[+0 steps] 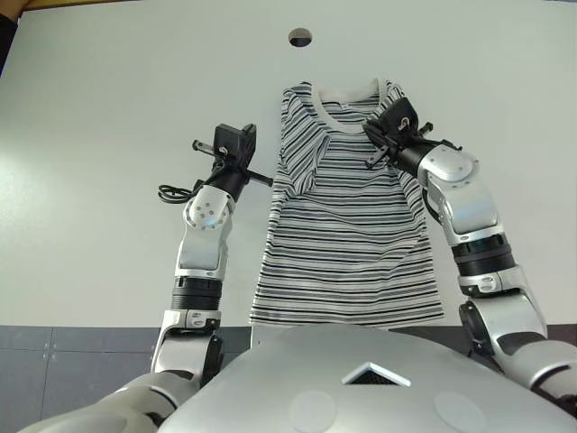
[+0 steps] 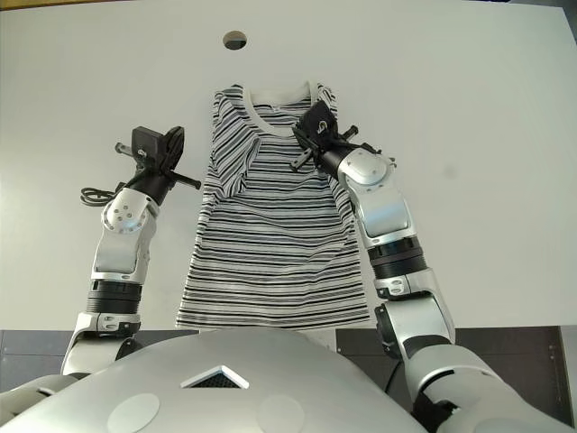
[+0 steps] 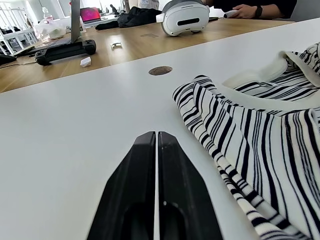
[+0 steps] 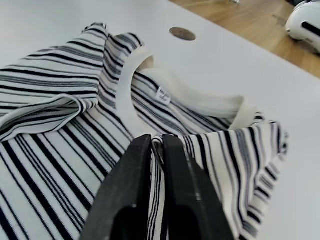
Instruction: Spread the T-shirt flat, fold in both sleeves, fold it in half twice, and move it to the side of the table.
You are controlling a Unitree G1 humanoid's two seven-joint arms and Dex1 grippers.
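1. The tabletop (image 1: 108, 90) carries the T-shirt (image 1: 347, 244), which lies flat between both pincers, its left sleeve seemingly folded in.
2. The right pincer (image 4: 152, 145) pinches striped cloth at the shirt's right shoulder, probably to lay that sleeve fold.
3. The left pincer (image 3: 156, 137), pressed together and empty, hovers over bare tabletop just beside the shirt.
4. A small round hole (image 1: 300, 37) lies beyond both pincers.

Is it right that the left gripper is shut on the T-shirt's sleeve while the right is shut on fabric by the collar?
No. The left gripper is shut on nothing, over bare table beside the T-shirt, per the left wrist view. Rest stands.
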